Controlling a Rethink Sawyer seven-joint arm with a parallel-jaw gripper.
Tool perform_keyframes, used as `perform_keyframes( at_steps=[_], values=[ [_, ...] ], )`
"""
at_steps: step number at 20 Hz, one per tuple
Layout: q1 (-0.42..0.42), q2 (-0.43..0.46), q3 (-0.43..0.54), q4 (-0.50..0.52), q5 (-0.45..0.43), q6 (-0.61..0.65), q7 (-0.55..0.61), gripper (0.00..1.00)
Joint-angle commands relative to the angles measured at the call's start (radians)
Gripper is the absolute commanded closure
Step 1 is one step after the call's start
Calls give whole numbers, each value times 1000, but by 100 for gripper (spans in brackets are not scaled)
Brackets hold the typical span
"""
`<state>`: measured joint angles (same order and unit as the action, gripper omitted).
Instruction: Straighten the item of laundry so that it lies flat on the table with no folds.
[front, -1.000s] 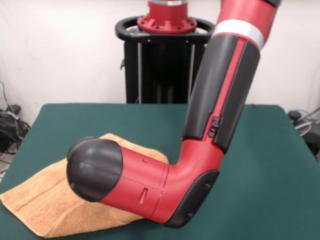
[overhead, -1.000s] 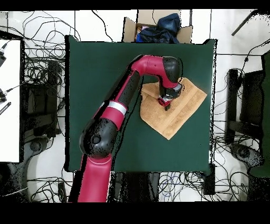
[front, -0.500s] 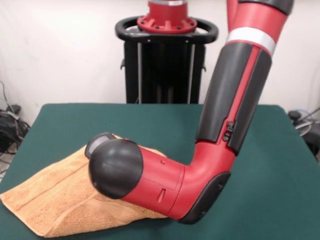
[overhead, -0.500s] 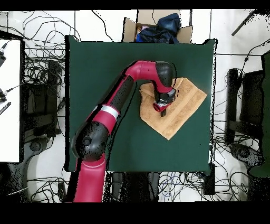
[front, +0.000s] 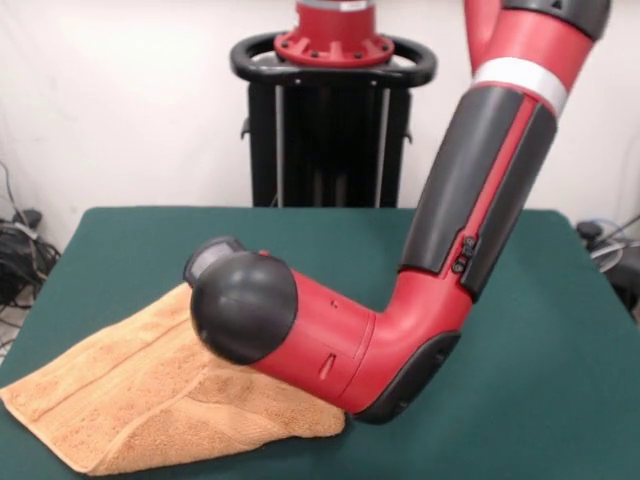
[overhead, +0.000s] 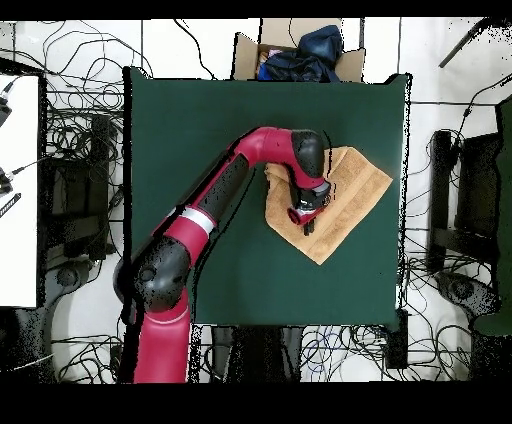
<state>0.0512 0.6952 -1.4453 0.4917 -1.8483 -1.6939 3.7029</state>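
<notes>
The red and black arm (front: 480, 190) comes down steeply, bends sharply at a low elbow and runs sideways to a rounded black cap. In the overhead view the gripper (overhead: 306, 221) points downward beneath the wrist; its finger state cannot be made out.

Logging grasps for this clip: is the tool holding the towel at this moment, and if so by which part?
It cannot be told. The tool is low over the middle of the towel, but the arm hides it in the front view and the overhead view shows no clear grip.
</notes>
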Motion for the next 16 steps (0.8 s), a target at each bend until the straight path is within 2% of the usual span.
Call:
perform_keyframes(
  at_steps=[1,12,16],
  values=[
    [23,-70,53,55,25,-84,70,100],
    [7,-157,36,7,45,20,98,100],
    [-7,-143,31,-12,38,63,109,100]
  ],
)
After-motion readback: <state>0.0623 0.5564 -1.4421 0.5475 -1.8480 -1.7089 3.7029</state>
